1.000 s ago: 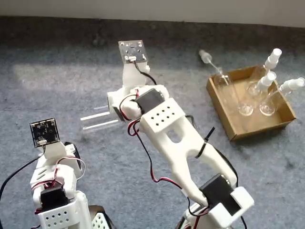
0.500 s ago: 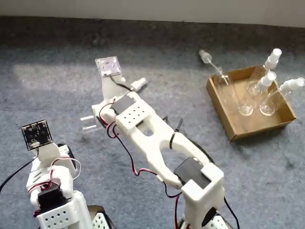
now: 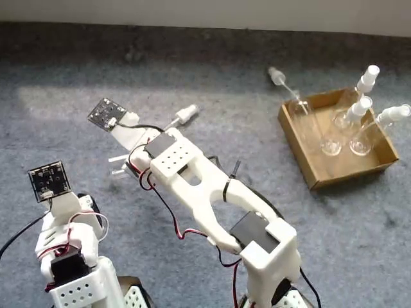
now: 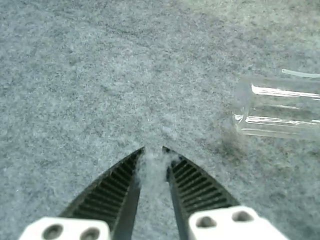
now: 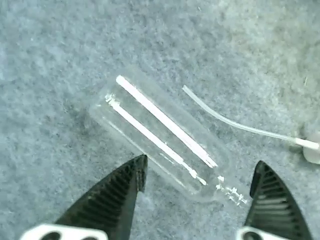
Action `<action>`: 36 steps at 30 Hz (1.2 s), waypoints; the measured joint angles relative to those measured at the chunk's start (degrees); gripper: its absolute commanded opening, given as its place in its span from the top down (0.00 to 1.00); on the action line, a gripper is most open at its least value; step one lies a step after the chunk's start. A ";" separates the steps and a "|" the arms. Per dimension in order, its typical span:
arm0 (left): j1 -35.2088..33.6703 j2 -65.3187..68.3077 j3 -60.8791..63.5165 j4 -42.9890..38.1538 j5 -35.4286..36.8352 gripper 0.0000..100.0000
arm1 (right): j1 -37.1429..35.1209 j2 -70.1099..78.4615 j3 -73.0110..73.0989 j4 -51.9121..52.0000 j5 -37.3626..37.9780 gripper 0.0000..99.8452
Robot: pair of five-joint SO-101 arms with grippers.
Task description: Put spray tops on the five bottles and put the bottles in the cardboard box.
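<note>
- Right now the relation that matters is between the right tool (image 5: 200, 165) and the loose bottle (image 5: 160, 132). The tool hangs directly over the bottle with its fingers spread wide, one tip on either side of it, and nothing is gripped.
- The bottle lies flat on the grey tabletop (image 3: 64, 96). Its long axis runs at a slant to the line between the two fingertips, not square across it.
- Judged from that slant, a straight squeeze would catch the glass obliquely and might roll or skid it. The wrist probably needs some twist so the fingers meet the bottle across its width.
- A spray top (image 3: 186, 114) lies on the tabletop just beside the bottle, its thin tube trailing toward it and clear of the glass.
- The left tool (image 4: 153, 150) sits low over the tabletop with its fingers almost pressed together, a narrow slit between them, and it holds nothing. One end of the bottle lies near it, ahead and off to one side, outside its fingers.
- So the right arm is the better placed for the pick-up.
- The cardboard box (image 3: 298, 151) stands well apart from the bottle, on the far side of the right arm, with capped bottles already in it.
</note>
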 measured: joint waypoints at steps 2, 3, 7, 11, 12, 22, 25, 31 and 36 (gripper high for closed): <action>0.09 0.00 0.00 0.00 0.00 0.99 | 0.00 0.00 0.00 0.00 0.53 0.70; 0.18 0.00 0.00 0.00 0.00 0.99 | 0.00 0.00 0.00 0.00 1.23 0.70; 2.37 0.00 0.00 0.00 0.00 0.99 | 0.00 0.00 0.00 0.00 9.85 0.70; 2.90 0.00 0.00 0.00 0.00 0.99 | 0.00 0.00 0.00 0.00 19.34 0.70; 2.90 0.00 0.00 -0.18 0.00 1.00 | 0.00 0.00 0.00 0.00 20.13 0.70; 3.25 0.00 0.88 -2.73 0.00 0.99 | -1.05 0.00 0.00 2.73 28.13 0.67; 3.25 0.00 0.88 -2.90 0.00 0.99 | -1.67 0.00 0.00 1.05 30.86 0.61; 3.25 0.00 0.88 -2.90 0.00 0.99 | -1.67 2.81 -0.09 -1.93 31.65 0.61; 3.25 0.00 0.88 -2.90 0.00 0.99 | -1.67 10.37 -0.09 -2.11 32.09 0.61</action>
